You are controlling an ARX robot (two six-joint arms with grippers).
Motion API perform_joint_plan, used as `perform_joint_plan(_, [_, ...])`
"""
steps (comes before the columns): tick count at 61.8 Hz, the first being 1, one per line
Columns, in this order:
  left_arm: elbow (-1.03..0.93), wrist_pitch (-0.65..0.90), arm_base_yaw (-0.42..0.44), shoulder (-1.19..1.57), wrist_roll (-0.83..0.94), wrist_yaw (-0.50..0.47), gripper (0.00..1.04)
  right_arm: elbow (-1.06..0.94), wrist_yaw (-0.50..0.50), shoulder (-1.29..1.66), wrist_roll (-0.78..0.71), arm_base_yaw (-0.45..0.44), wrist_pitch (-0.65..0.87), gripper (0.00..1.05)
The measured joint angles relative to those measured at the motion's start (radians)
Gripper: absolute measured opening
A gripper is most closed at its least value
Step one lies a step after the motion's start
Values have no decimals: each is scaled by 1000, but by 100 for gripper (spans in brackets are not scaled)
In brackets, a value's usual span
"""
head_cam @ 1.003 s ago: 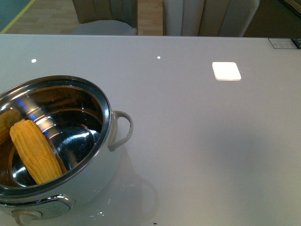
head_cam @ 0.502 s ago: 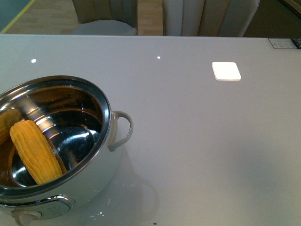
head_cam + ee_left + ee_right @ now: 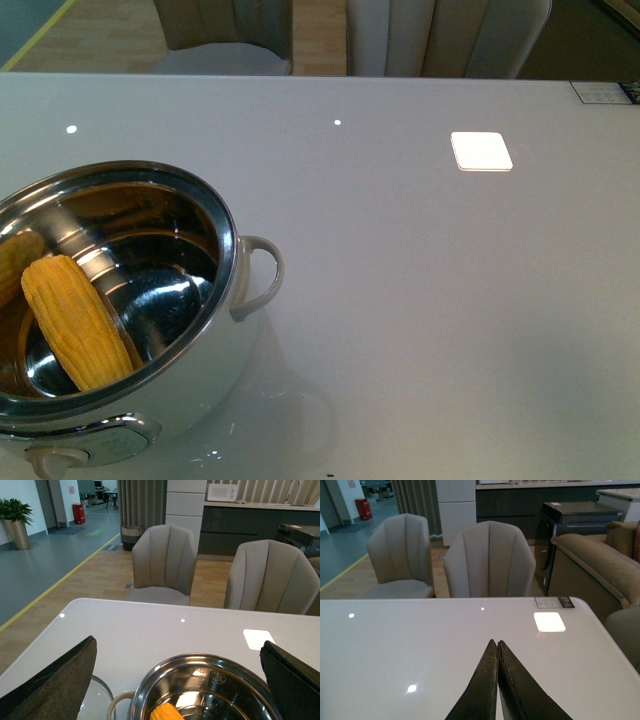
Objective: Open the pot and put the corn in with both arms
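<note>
The cream-white pot (image 3: 225,345) stands open at the front left of the table, shiny steel inside. The yellow corn (image 3: 75,320) lies inside it, leaning on the wall. In the left wrist view the pot's rim (image 3: 200,658) and the corn's tip (image 3: 167,712) show below my left gripper (image 3: 180,652), which is open and empty, its fingers (image 3: 65,680) spread wide above the pot. My right gripper (image 3: 497,642) is shut and empty above bare table. Neither arm shows in the front view.
A small white square (image 3: 481,150) lies on the table at the back right, also in the right wrist view (image 3: 549,621). A glass lid's edge (image 3: 100,700) lies beside the pot. Chairs (image 3: 165,562) stand beyond the table's far edge.
</note>
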Motion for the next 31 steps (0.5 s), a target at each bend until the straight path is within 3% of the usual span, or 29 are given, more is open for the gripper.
perform_joint_plan(31, [0, 0, 0, 0, 0, 0, 98, 0, 0, -178, 0, 0, -177, 2])
